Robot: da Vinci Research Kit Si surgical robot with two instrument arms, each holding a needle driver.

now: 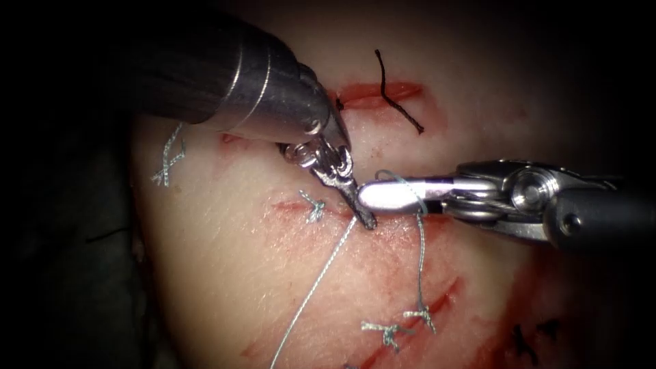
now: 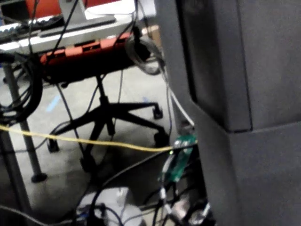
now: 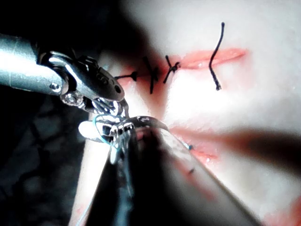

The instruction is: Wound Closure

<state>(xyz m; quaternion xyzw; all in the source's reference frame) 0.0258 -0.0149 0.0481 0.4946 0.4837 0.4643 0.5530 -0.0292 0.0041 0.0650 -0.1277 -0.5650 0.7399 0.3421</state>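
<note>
Your left steel needle driver [image 1: 362, 215] pinches the pale blue thread [image 1: 318, 283] at the red cut [image 1: 294, 205] mid-tissue [image 1: 225, 273]; your right driver [image 1: 393, 195], thread looped round it, seems shut, so keep tension gentle; needle's whereabouts untellable.

Two tools: left tool [image 1: 355, 198], right tool [image 1: 383, 196], tips touching. Two pale threads [image 1: 321, 277] below them. Four pale knots. Several cuts: one above tools, one at tips, others below.
</note>
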